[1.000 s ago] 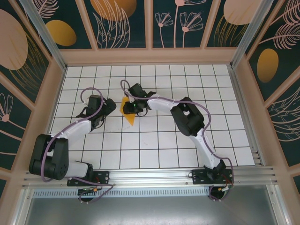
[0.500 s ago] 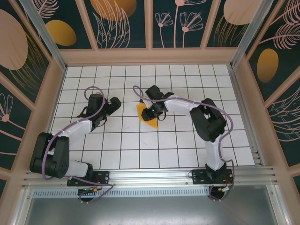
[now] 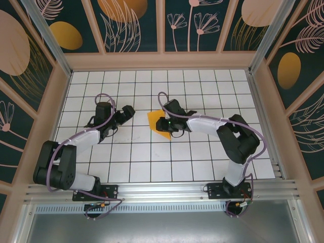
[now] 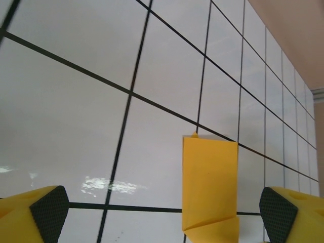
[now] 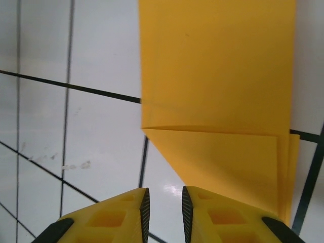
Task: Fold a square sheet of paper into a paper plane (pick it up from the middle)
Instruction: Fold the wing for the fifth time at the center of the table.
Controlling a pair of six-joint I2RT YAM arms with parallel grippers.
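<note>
Right arm has swung its elbow outward and dragged its wrist toward its own side since a second ago, and the folded orange-yellow paper [image 3: 155, 123] has shifted the same way with it; left arm has barely moved. Paper lies flat mid-way across the white tiled floor [image 3: 202, 86], between the two grippers and well apart from the enclosure walls [image 3: 162, 61], with bare tiles on every side. Left gripper [image 3: 127, 111] sits near the paper's far edge, not touching it, fingers spread as wide as they go. From the left wrist, the left gripper [image 4: 162, 215] frames bare tile, and the paper [image 4: 210, 187] lies ahead between the pads [image 4: 48, 212], nearer one pad than the other and clear of both, its lower end cut off by the frame edge. Right gripper [image 3: 165, 126] overlaps the paper's edge on the right-arm side. From the right wrist, the right gripper [image 5: 164, 212] is nearly closed, a thin slit with only white tile showing through it and no paper in the slit. Paper [image 5: 217, 86] shows a straight side edge, a crease across it, then a diagonal folded edge running down behind one finger [image 5: 223, 215]. Can't tell whether that finger presses on it.
</note>
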